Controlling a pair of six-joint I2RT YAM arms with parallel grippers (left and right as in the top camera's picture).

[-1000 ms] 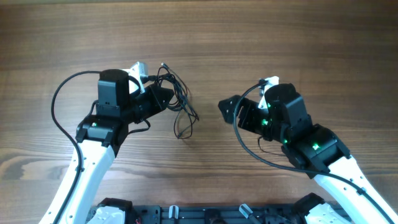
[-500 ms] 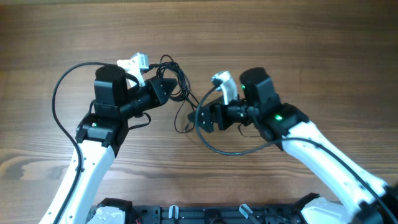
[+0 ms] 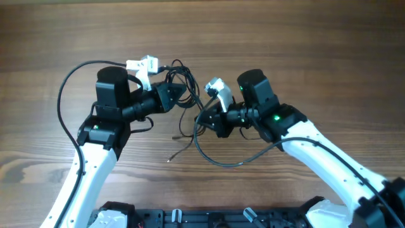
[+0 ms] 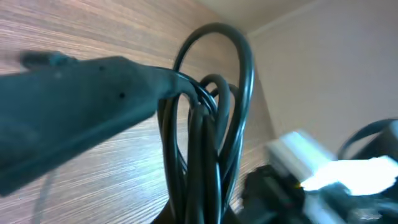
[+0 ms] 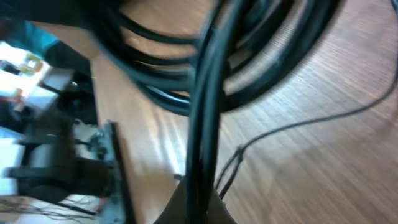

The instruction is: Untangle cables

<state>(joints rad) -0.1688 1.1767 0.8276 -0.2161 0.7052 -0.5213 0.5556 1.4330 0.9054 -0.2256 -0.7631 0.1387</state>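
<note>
Over wooden table [image 3: 316, 38], cables [image 3: 188, 81] stretch sideways between left claw [image 3: 180, 95] and right claw [image 3: 206, 118], both clamped on them.

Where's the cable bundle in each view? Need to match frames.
Overhead: cables just left of centre, upper half, with loose tails trailing toward the near edge.
Left wrist: cables in the centre, as upright loops.
Right wrist: cables across the top and down the middle, blurred.
Shared landmark: the wood-grain table.
</note>
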